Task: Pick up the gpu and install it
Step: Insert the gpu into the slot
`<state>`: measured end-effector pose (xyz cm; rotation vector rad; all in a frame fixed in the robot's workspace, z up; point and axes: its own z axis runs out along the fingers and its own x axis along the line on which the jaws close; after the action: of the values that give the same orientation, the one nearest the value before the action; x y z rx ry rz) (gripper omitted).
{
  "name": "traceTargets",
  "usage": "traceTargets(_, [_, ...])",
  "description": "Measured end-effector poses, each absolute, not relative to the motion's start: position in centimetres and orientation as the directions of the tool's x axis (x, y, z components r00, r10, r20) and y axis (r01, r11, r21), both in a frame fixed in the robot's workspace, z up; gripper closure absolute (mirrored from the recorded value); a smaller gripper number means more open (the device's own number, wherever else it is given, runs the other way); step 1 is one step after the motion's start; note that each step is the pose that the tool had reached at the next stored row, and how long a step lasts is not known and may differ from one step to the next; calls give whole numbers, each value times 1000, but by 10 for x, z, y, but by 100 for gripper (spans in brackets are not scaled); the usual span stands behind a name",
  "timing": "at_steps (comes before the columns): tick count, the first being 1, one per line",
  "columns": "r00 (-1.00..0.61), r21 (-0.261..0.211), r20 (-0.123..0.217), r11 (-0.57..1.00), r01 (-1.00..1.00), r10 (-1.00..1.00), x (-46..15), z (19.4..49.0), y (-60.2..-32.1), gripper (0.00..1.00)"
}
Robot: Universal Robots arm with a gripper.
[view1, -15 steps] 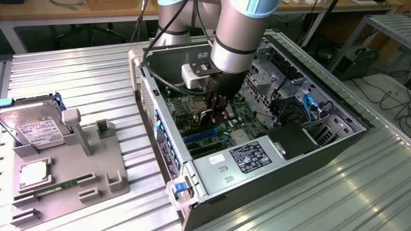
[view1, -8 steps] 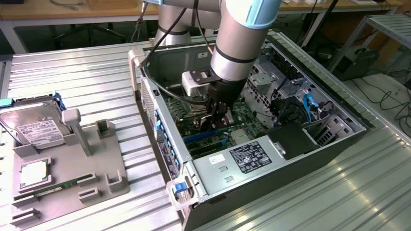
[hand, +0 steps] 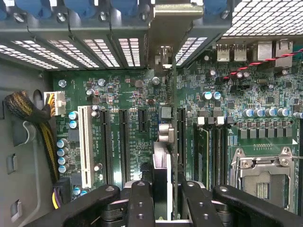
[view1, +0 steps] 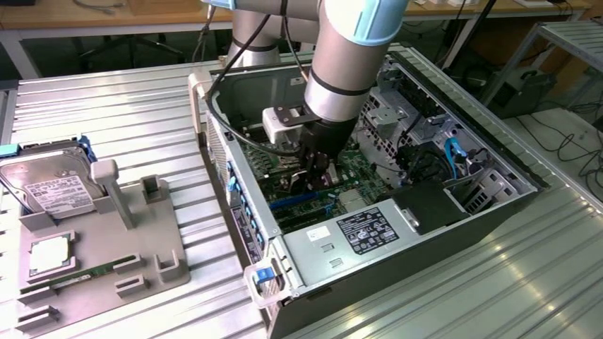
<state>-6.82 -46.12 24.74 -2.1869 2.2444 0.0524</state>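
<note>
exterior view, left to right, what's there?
Hard drive → grey fixture tray → open PC case → gripper holding the gpu edge-on over the motherboard → black box in the case → drive cage.

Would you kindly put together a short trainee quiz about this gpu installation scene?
1. True or false: the gripper is shut on the gpu, holding it edge-on over the motherboard.
2. Where does the hard drive lie? A in the computer case; B on the grey fixture at the exterior view's left; C in the gripper.
3. Missing word: the narrow memory stick on that fixture is coloured ____.
Key: 1 true; 2 B; 3 green.
</note>
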Motion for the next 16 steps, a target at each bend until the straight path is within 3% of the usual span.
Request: traceTargets(16, [-26,20,-29,26,-999,-999,-70,238,-461,72])
